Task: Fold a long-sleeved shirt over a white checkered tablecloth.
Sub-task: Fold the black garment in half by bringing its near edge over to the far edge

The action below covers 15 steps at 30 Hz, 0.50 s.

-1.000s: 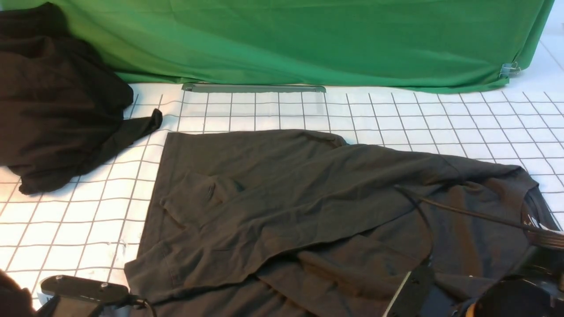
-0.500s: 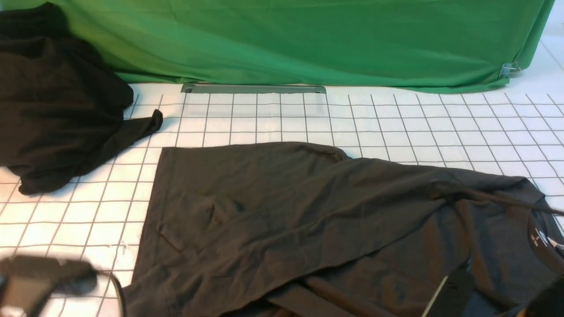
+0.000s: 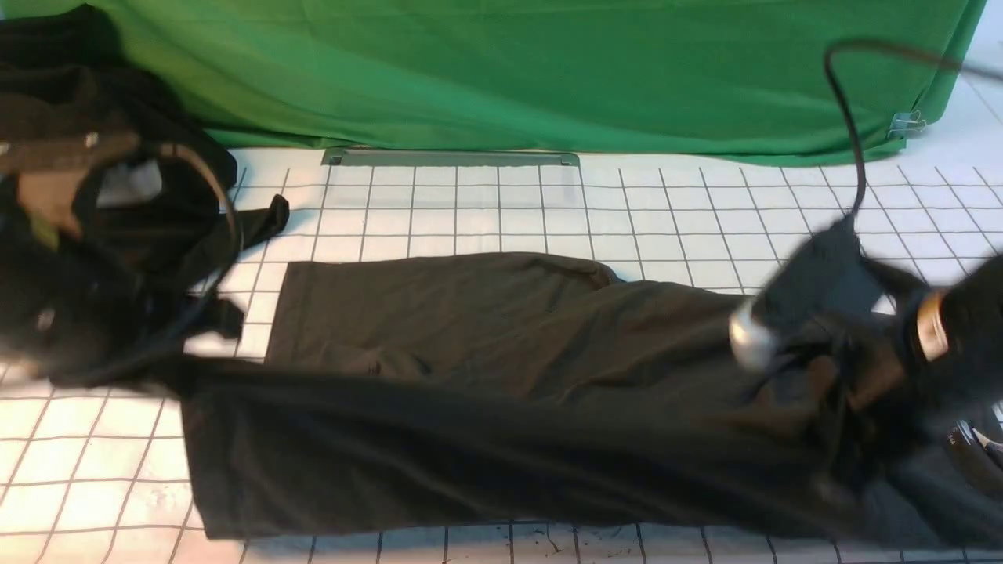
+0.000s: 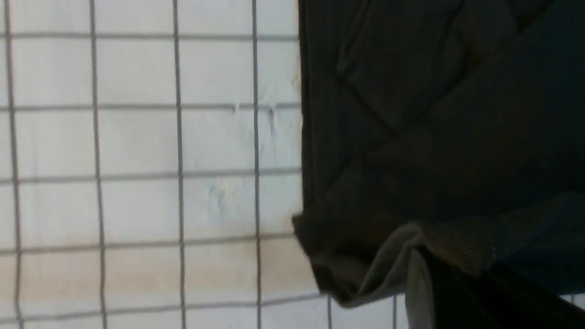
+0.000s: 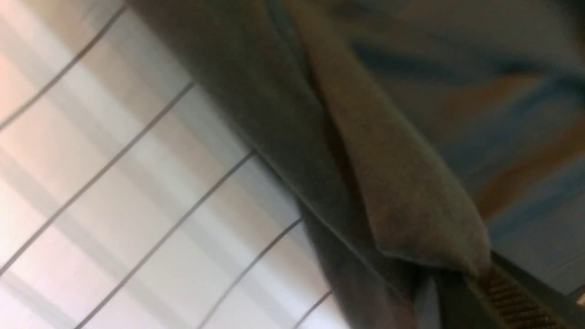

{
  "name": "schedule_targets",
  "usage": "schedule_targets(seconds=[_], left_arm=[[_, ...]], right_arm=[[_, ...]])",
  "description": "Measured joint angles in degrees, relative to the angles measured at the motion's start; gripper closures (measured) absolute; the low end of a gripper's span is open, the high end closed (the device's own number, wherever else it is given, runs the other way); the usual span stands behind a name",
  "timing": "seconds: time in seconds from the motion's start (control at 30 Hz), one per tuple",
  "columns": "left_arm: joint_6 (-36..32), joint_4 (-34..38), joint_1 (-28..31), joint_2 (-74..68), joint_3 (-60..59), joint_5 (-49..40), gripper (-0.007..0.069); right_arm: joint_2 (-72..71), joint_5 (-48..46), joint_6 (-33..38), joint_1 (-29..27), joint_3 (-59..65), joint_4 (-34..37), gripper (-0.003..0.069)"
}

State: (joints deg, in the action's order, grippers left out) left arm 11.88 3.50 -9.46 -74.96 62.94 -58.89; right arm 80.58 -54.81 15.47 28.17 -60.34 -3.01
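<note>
The long-sleeved shirt (image 3: pixel 486 337), dark charcoal, lies across the white checkered tablecloth (image 3: pixel 470 204) with its print hidden. Its near edge is lifted and stretched in a taut band between my two arms. My left gripper (image 3: pixel 164 366) is blurred at the left end of that band. In the left wrist view it (image 4: pixel 422 274) is shut on a bunched fold of the shirt (image 4: pixel 434 114) above the tablecloth (image 4: pixel 137 137). My right gripper (image 3: pixel 845 395), also blurred, is at the right end. In the right wrist view it (image 5: pixel 457 281) is shut on a flap of the shirt (image 5: pixel 402 183) over the tablecloth (image 5: pixel 114 183).
A deeper-black heap of cloth (image 3: pixel 55 47) sits at the far left, partly behind my left arm. The green cloth (image 3: pixel 548 70) hangs along the back, with a grey bar (image 3: pixel 450 157) at its foot and a binder clip (image 3: pixel 905 123) at its right end.
Both arms have risen from the near edge and swung up and away, lifting the shirt's near edge with them. The right gripper has shut on the cloth. Tablecloth now shows in front of the shirt.
</note>
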Motion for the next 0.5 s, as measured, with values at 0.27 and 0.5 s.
schedule_targets(seconds=[0.27,0.5], left_arm=[[-3.8,2.9,4.4,-19.3,14.7,2.6,0.0603],[-4.0,2.6,6.5,-33.8,30.2,2.7,0.0603]], right_arm=[[18.0,0.2,4.8,-7.0,-18.9,2.0,0.0638],[32.2,0.2,5.2,-8.8,-34.8,2.0,0.0638]])
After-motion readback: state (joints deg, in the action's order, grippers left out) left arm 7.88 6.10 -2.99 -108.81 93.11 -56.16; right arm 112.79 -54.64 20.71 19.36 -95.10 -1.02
